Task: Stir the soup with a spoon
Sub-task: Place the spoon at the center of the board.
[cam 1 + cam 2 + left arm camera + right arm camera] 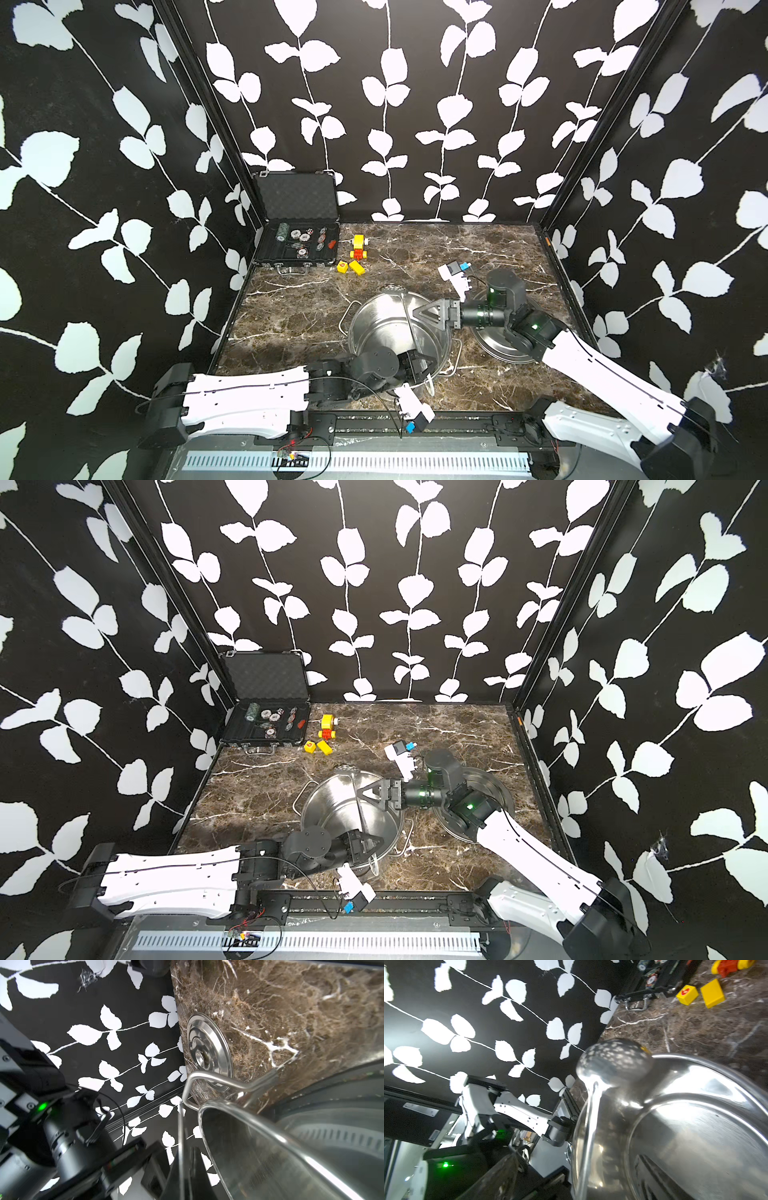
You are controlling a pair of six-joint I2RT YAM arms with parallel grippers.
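- Centrally on the marble table (291, 316): pot (374, 328), steel, upright, with two wire loop handles. Its inside shows bare and shiny.
- Spoon (612, 1061): steel, with a small round bowl and a thin rod handle. The bowl rests at the pot's far rim. In both top views the handle slants across the opening toward the near rim.
- Left gripper (417, 363): at the pot's near rim, clamped tight on the near end of the spoon's handle.
- Right gripper (415, 320): reaches over the pot from the right, jaws spread wide, with the middle of the handle running between them. Whether either finger touches the rod cannot be told.
- Lid (490, 345): flat, round, steel, lying on the table just right of the pot and partly under the right arm.
- Case (297, 199): black, open, in the far left corner, with chips inside.
- Toy car (359, 247): yellow and red, just beside the case.
- Yellow blocks (357, 268): two, near the car and well apart from the pot.
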